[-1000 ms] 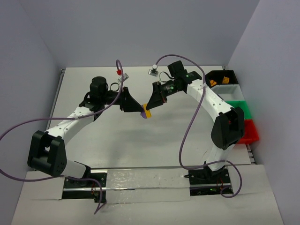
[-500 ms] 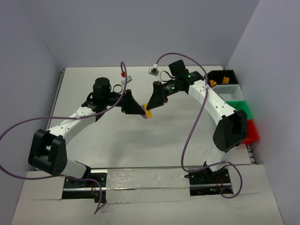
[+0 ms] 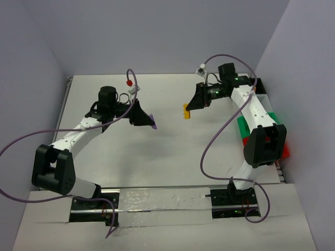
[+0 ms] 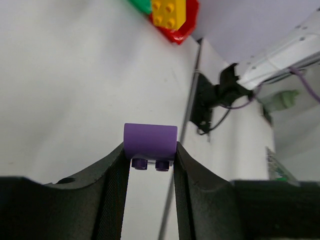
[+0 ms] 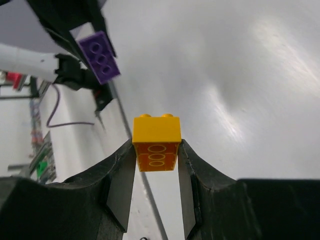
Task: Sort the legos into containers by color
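Note:
My left gripper (image 3: 149, 120) is shut on a purple lego (image 3: 152, 122) and holds it above the middle of the table. In the left wrist view the purple lego (image 4: 150, 141) sits clamped between the fingertips, studs toward the camera. My right gripper (image 3: 188, 107) is shut on a yellow lego (image 3: 185, 111), held in the air right of centre. The right wrist view shows this yellow lego (image 5: 156, 142) gripped by its sides, with the purple lego (image 5: 98, 56) far off in the other jaws. The containers line the right edge, mostly hidden by the right arm; a green one (image 3: 242, 125) and a red one (image 3: 285, 150) show.
Purple cables loop over both arms. The left wrist view catches the yellow lego (image 4: 169, 12) at the top edge, with red and green shapes behind it. The walls close in the table at the back and both sides.
The two grippers, together on one purple-yellow block a second ago, have pulled apart. The purple lego stayed with the left; the right swung right and back with the yellow one.

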Controlling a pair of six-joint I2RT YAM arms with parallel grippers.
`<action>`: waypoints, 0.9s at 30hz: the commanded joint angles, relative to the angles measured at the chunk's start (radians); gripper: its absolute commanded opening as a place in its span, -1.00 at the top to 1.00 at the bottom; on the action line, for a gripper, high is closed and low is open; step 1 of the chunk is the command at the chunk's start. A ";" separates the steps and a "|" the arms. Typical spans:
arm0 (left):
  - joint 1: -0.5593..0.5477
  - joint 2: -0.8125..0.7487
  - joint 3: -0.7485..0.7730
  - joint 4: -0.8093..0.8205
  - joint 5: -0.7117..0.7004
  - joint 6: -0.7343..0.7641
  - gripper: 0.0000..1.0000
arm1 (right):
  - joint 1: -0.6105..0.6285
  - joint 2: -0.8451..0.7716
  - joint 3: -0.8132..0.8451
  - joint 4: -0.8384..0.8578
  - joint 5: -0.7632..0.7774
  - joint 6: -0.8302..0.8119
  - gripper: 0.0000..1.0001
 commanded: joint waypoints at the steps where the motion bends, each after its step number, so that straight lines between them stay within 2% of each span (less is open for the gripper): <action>1: 0.000 0.020 0.152 -0.223 -0.204 0.327 1.00 | -0.136 -0.043 0.058 -0.061 0.094 -0.054 1.00; 4: -0.002 0.073 0.252 -0.247 -0.320 0.386 1.00 | -0.234 -0.051 0.068 -0.047 0.161 -0.039 1.00; 9: -0.004 0.153 0.349 -0.222 -0.391 0.388 1.00 | -0.307 -0.054 0.086 0.018 0.373 0.022 1.00; 15: -0.004 0.243 0.421 -0.156 -0.393 0.316 1.00 | -0.338 0.030 0.156 0.247 0.797 0.179 1.00; 23: -0.007 0.296 0.452 -0.135 -0.401 0.274 1.00 | -0.344 0.275 0.335 0.400 1.116 0.221 1.00; 27: -0.007 0.311 0.458 -0.136 -0.407 0.270 1.00 | -0.350 0.377 0.400 0.438 1.180 0.224 1.00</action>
